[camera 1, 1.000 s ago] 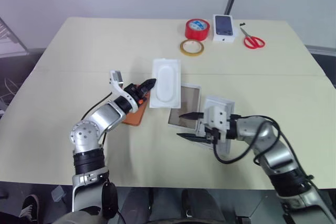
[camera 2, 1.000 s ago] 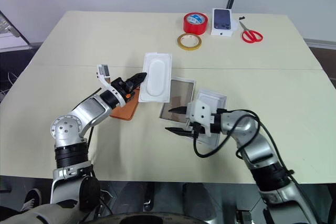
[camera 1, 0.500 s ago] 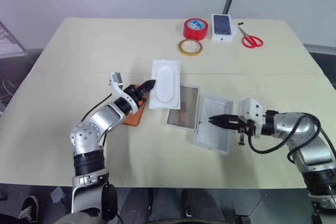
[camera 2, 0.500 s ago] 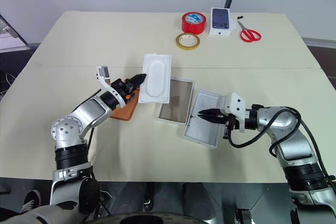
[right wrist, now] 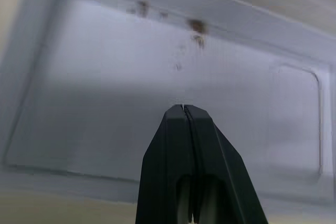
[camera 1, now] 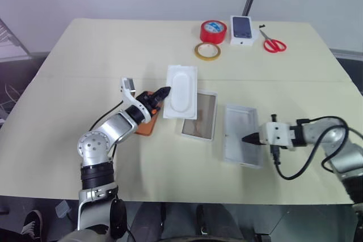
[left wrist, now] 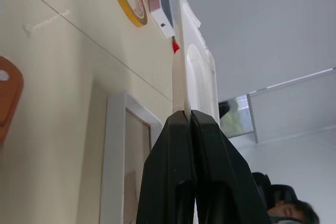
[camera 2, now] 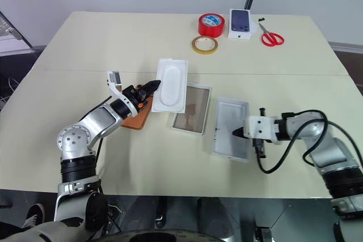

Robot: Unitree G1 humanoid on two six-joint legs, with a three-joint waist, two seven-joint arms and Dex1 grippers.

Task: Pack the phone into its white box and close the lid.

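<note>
On the cream bench (camera 1: 85,49), my left claw (camera 1: 165,90) pinched the insert (camera 1: 181,91), my right claw (camera 1: 245,138) empty, closed, over the white box (camera 1: 240,141); phone (camera 1: 147,122) unpacked, needing fetching, I judged.

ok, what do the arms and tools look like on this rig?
Both arms are silver-grey metal with rounded joint housings and black bands, and loose black cables loop along the forearms. Each wrist carries a white blocky housing. The left tool and the right tool each have two black fingers tapering to a point. No markings can be made out.
</note>
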